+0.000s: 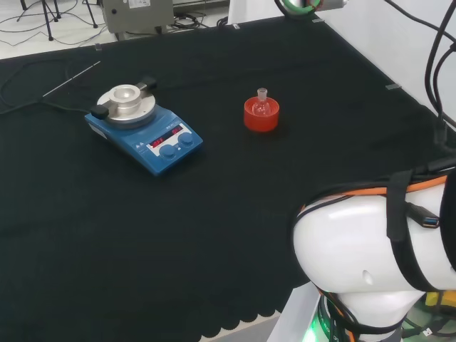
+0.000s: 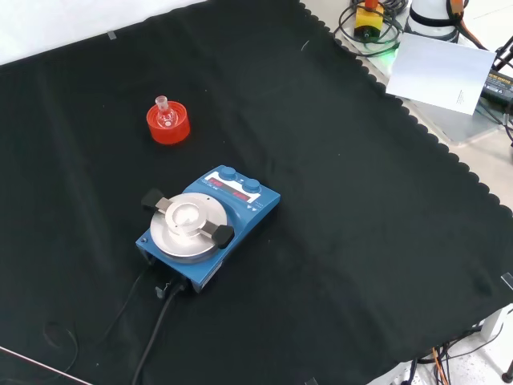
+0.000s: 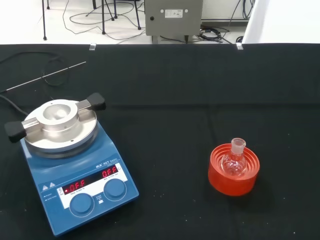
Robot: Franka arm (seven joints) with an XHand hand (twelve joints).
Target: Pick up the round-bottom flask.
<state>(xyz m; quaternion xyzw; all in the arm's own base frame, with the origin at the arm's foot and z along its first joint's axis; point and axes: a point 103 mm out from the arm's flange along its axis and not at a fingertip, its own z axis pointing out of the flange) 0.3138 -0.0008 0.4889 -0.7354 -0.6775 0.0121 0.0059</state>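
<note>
Hand state: whether it is released or grasping cannot be told. The clear round-bottom flask (image 1: 261, 104) sits upright, neck up, in a red ribbed stand (image 1: 261, 120) on the black cloth (image 1: 235, 214). In the head view it is right of the blue stirrer plate (image 1: 144, 128) and well apart from it; in the front view it is farther off.
</note>
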